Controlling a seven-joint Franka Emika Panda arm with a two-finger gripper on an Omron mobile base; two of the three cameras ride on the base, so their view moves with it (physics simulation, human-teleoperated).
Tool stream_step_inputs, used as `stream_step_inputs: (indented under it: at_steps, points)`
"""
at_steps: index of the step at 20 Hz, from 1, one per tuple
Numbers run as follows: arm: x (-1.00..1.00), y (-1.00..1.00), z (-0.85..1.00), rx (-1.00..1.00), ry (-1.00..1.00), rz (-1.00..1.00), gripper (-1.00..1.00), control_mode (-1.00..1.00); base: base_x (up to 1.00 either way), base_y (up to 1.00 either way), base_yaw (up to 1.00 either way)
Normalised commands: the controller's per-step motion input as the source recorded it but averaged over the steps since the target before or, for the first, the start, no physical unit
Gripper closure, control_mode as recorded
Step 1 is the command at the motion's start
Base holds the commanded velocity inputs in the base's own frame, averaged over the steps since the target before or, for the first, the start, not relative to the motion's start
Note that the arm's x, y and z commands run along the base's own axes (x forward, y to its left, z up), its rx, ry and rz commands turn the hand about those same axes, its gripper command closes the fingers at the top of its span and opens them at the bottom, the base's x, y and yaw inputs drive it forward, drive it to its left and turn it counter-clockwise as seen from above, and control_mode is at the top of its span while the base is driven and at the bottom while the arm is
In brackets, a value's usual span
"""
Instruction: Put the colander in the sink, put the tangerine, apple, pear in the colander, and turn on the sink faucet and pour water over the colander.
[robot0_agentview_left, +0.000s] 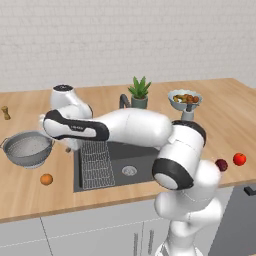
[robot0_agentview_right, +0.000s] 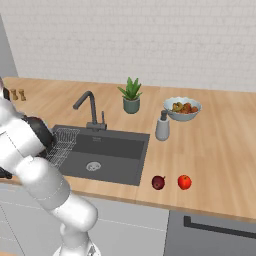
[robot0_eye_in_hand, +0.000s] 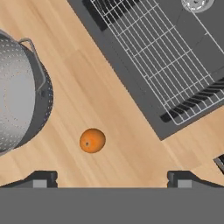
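While colander (robot0_agentview_left: 27, 149) sits on counter, tangerine (robot0_eye_in_hand: 92, 140) beside it

1. A white brick wall (robot0_agentview_left: 125, 40) runs behind the counter.
2. The light wooden countertop (robot0_agentview_right: 220, 150) stretches across the room, its grain running front to back.
3. Pale grey cabinet fronts (robot0_agentview_left: 90, 235) with slim vertical handles sit under the counter.
4. A darker grey appliance front (robot0_agentview_right: 210, 235) with a black bar handle stands to the right.
5. Light is even and soft, with faint shadows.

Bare counter (robot0_eye_in_hand: 109, 100) lies between colander (robot0_eye_in_hand: 19, 92) and sink (robot0_eye_in_hand: 144, 105).
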Motion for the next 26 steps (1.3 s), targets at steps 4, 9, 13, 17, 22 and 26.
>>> stream_step_inputs:
  at_steps: [4,9,13,17,22,26]
  points:
    - [0.06,0.40,-0.17,0.00,0.01,-0.05,-1.00,-1.00,0.00,0.00,0.00]
    - [0.01,0.28,-0.20,0.00,0.00,-0.05,-1.00,-1.00,0.00,0.00,0.00]
    - [0.16,0.13,-0.22,0.00,0.00,-0.07,-1.00,-1.00,0.00,0.00,0.00]
    - [0.28,0.09,-0.16,0.00,0.00,-0.07,-1.00,-1.00,0.00,0.00,0.00]
    - [0.29,0.03,-0.11,0.00,0.00,-0.08,-1.00,-1.00,0.00,0.00,0.00]
    - [0.11,0.00,-0.16,-0.01,0.00,-0.07,-1.00,-1.00,0.00,0.00,0.00]
